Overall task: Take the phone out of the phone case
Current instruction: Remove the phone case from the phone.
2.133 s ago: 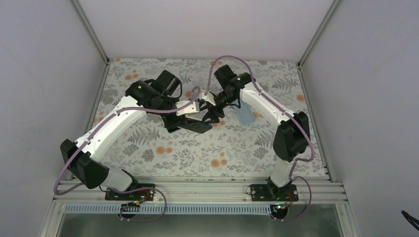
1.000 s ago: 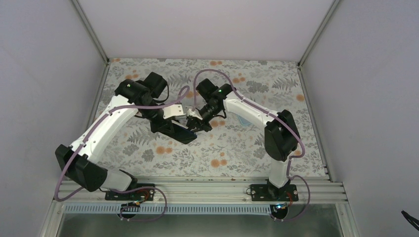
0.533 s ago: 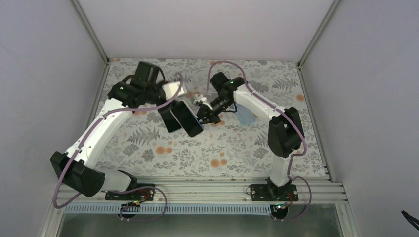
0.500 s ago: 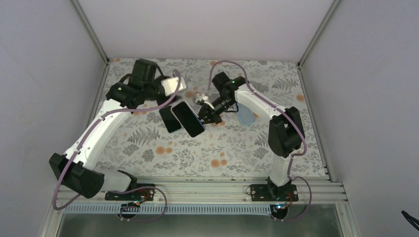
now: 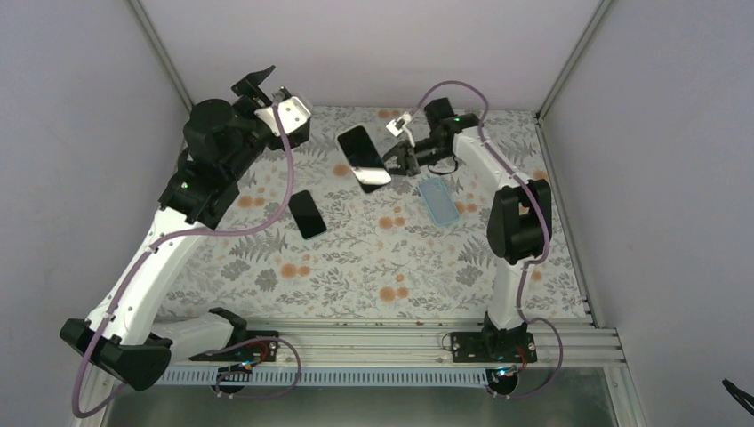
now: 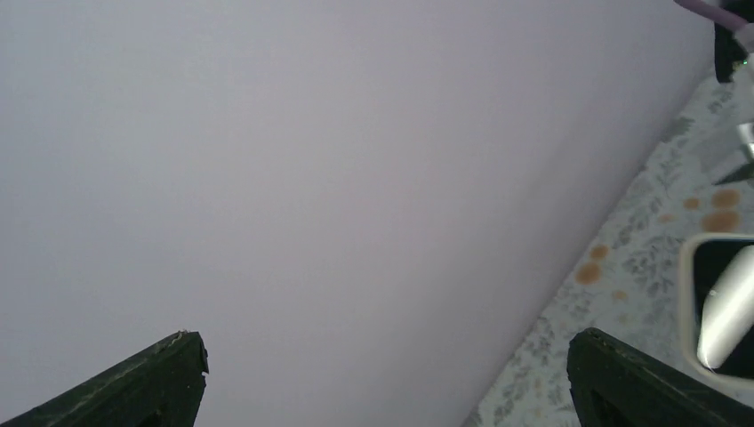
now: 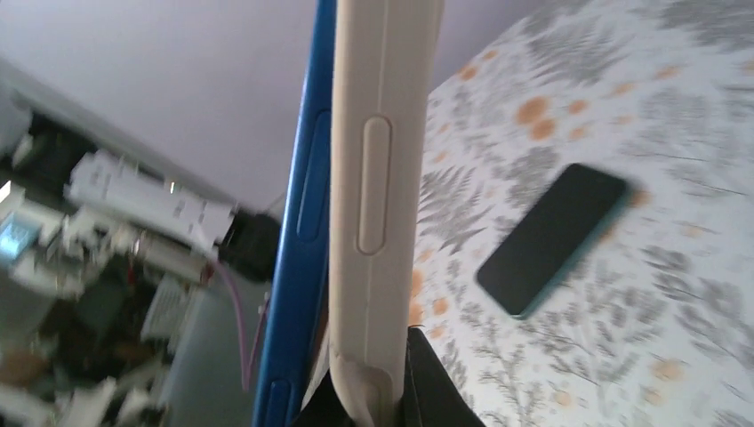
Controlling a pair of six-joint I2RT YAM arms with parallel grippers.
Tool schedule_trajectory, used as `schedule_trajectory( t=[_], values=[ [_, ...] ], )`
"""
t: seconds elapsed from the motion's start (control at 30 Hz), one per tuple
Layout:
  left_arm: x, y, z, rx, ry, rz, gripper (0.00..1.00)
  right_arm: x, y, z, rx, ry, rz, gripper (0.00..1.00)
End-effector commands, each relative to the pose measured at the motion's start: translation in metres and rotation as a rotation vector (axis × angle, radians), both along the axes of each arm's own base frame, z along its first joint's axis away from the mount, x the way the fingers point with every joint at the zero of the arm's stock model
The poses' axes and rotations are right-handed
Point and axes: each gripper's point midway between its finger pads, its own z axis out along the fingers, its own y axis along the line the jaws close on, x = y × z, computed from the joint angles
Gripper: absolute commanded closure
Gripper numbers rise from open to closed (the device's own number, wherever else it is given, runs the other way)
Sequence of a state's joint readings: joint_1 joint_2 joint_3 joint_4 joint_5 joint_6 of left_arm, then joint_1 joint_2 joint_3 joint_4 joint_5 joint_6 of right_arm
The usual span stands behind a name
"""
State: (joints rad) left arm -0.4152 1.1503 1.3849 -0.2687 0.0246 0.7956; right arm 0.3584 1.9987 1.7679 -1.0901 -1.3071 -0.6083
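My right gripper (image 5: 402,160) is shut on a cream phone case (image 7: 384,205), held up over the back of the table. A blue-edged phone (image 7: 307,222) stands against the case, its edge slightly apart from the case's edge. From above this phone (image 5: 364,158) shows a black screen in a pale rim. In the left wrist view the pale-rimmed case (image 6: 686,307) shows at the right edge. My left gripper (image 5: 267,78) is raised high at the back left, open with nothing between its fingers (image 6: 173,378), facing the back wall.
A second dark phone (image 5: 307,213) with a teal edge lies flat on the flowered table (image 5: 356,276); the right wrist view shows this phone (image 7: 551,236) too. A translucent blue case (image 5: 438,200) lies right of centre. Walls enclose the table on three sides.
My left gripper has opened, let go and swung up to the back left. My right gripper has carried the cased phone up toward the back of the table.
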Motion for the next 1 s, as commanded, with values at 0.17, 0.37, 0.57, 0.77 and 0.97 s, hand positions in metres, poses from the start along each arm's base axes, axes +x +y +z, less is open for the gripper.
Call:
schedule_trajectory(
  t=[0.17, 0.37, 0.57, 0.77, 0.97],
  values=[
    [-0.01, -0.029, -0.03, 0.08, -0.098, 0.072, 0.0, 0.095, -0.011, 0.056, 0.051, 0.118, -0.26, 0.97],
    [-0.008, -0.078, -0.082, 0.165, -0.193, 0.074, 0.0, 0.115, -0.011, 0.035, -0.033, 0.193, -0.348, 0.97],
    [-0.022, -0.128, -0.099, 0.168, -0.401, 0.073, 0.0, 0.12, -0.009, 0.018, -0.042, 0.221, -0.336, 0.97],
    [-0.002, -0.159, -0.109, 0.121, -0.349, 0.041, 0.0, 0.124, -0.008, 0.012, -0.046, 0.234, -0.343, 0.97],
    [0.026, -0.176, -0.13, 0.103, -0.192, -0.009, 0.0, 0.124, -0.008, 0.009, -0.046, 0.252, -0.341, 0.97]
  ],
)
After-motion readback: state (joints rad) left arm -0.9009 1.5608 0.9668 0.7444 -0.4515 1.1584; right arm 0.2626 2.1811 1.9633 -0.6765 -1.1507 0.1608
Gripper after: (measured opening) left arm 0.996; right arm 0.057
